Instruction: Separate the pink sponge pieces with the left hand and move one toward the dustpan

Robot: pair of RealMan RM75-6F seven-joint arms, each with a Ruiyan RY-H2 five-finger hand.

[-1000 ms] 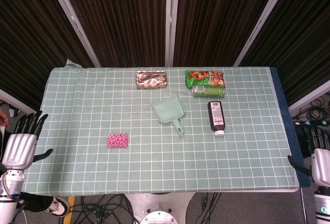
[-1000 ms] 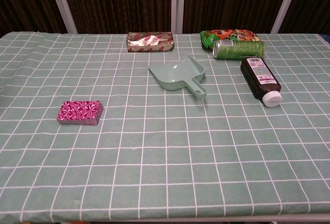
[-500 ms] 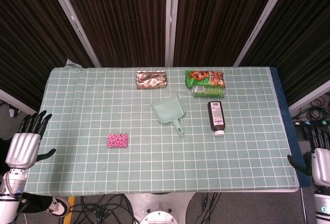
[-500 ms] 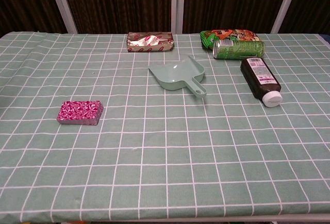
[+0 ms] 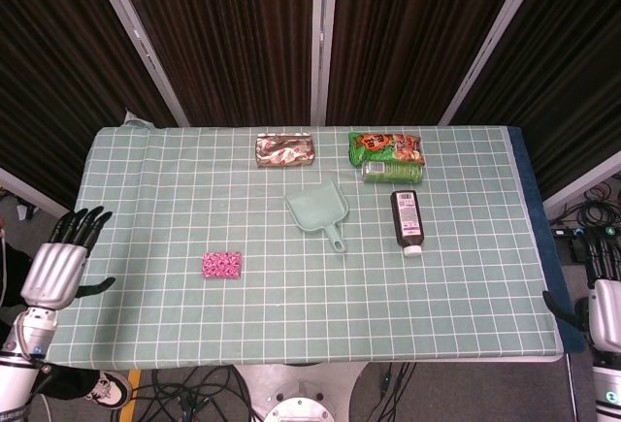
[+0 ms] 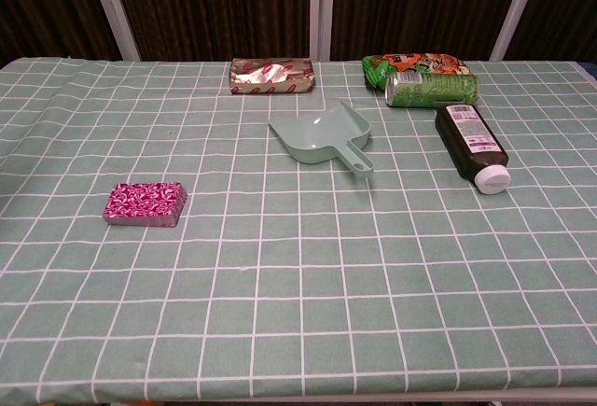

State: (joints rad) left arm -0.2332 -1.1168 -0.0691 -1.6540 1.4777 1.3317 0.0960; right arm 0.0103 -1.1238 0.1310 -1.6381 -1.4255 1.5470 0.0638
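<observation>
The pink sponge pieces (image 5: 221, 266) (image 6: 145, 203) lie together as one small block on the green checked tablecloth, left of centre. The pale green dustpan (image 5: 321, 211) (image 6: 326, 135) sits near the middle, its handle pointing toward the front right. My left hand (image 5: 56, 265) hovers at the table's left edge with fingers spread, holding nothing, well left of the sponge. My right hand (image 5: 604, 298) hangs off the table's right edge, fingers extended and empty. Neither hand shows in the chest view.
At the back lie a silver-red foil packet (image 5: 285, 149), a green snack bag (image 5: 386, 146) and a green can (image 5: 392, 172). A dark bottle (image 5: 407, 220) with a white cap lies right of the dustpan. Dark curtains stand behind the table (image 5: 466, 276).
My left hand has moved slightly right, closer to the table's left edge. The sponge, dustpan and right hand have not moved.
</observation>
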